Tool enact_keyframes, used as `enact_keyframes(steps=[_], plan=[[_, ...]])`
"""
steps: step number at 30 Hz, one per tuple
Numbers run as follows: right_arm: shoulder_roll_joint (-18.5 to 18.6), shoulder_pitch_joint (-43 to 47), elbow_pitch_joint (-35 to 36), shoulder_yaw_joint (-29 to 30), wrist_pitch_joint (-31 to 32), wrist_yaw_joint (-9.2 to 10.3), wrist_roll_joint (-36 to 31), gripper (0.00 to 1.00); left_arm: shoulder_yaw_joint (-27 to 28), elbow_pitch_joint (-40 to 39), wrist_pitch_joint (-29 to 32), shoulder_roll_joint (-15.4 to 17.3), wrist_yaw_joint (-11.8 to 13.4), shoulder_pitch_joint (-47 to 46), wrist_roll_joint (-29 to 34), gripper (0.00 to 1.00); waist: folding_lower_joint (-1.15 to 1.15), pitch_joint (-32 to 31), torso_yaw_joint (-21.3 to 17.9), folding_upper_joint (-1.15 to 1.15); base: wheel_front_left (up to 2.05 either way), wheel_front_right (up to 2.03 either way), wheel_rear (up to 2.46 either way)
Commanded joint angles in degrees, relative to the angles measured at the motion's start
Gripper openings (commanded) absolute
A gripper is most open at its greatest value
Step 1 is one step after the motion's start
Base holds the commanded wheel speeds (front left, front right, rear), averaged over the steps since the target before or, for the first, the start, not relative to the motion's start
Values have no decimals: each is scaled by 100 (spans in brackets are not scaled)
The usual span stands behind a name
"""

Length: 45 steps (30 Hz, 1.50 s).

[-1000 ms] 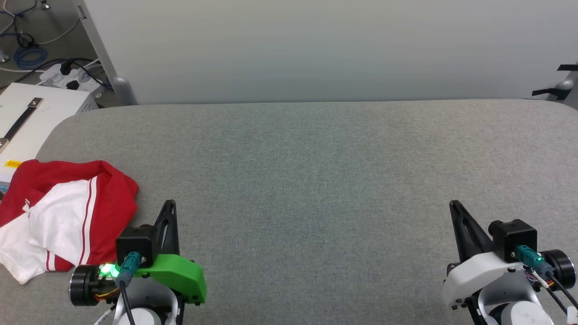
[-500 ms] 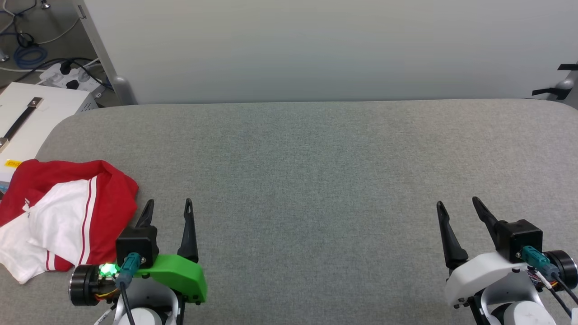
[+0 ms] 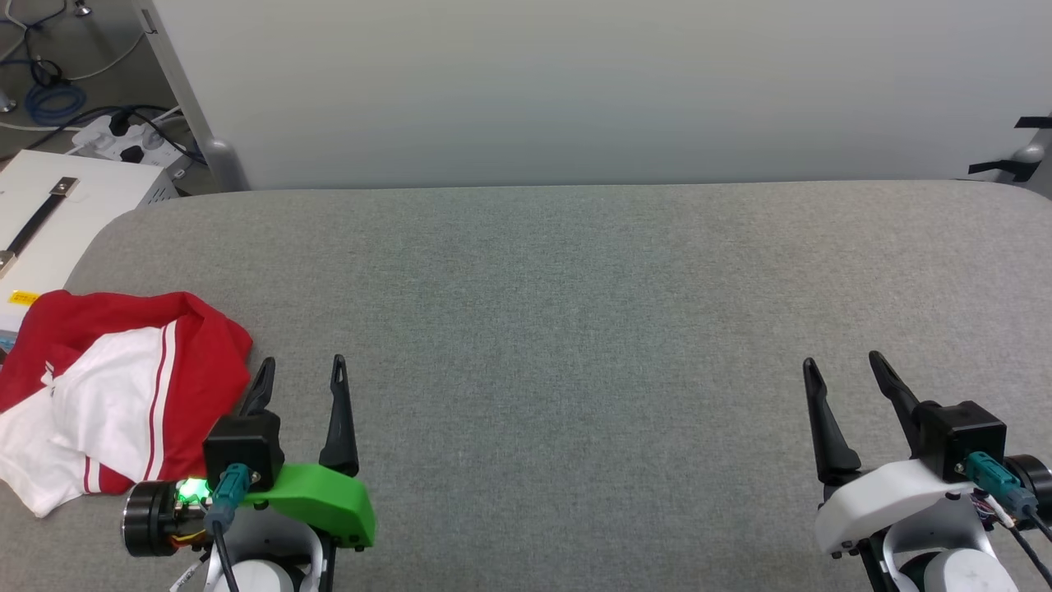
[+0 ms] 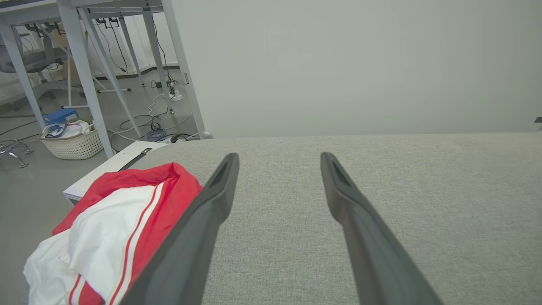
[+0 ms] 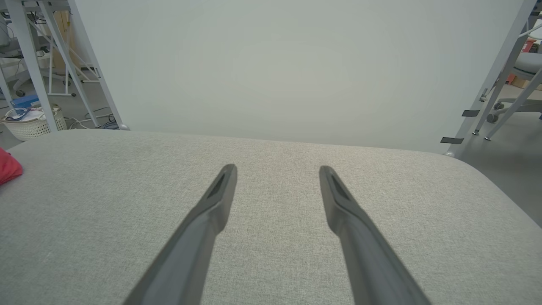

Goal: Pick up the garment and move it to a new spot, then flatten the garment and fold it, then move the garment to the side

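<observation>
1. Lying crumpled at the near left corner of the grey table [image 3: 575, 312], the garment [image 3: 123, 386] shows red cloth with a white sleeve on top.
2. Left gripper [image 3: 302, 363] hovers over the table's near left part, just beside the garment, jaws spread, holding nothing.
3. Right gripper [image 3: 842, 362] hovers over the table's near right part, jaws likewise spread and empty.

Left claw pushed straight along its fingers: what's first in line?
Nothing near: the left claw faces bare table, shirt off to its left. Probably the white panel behind, depth unclear.
</observation>
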<state>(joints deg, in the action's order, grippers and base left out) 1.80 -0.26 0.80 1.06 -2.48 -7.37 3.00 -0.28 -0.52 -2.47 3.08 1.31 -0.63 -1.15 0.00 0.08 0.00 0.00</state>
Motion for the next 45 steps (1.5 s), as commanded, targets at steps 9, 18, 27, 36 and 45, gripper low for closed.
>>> enact_keyframes(steps=[9, 18, 27, 36, 45], plan=[[7, 189, 155, 7, -193, -4, 116, 100, -16, 5, -190, -6, 100, 157, -44, 100, 0, -13, 2, 0, 0, 0, 0], [10, 277, 196, 31, -303, -4, 188, 100, -21, 16, -301, -7, 127, 207, -108, 100, 0, -20, 13, 0, 0, 0, 0], [12, 352, 251, 21, -408, -5, 218, 100, -36, 37, -406, -9, 119, 257, -114, 100, 0, -30, 18, 0, 0, 0, 0], [14, 447, 324, -20, -539, -6, 232, 100, -51, 76, -537, -11, 141, 326, -113, 100, 0, -23, 18, 0, 0, 0, 0], [16, 503, 366, -5, -647, -7, 300, 100, -66, 99, -646, -12, 164, 355, -129, 100, 0, -10, 29, 0, 0, 0, 0]])
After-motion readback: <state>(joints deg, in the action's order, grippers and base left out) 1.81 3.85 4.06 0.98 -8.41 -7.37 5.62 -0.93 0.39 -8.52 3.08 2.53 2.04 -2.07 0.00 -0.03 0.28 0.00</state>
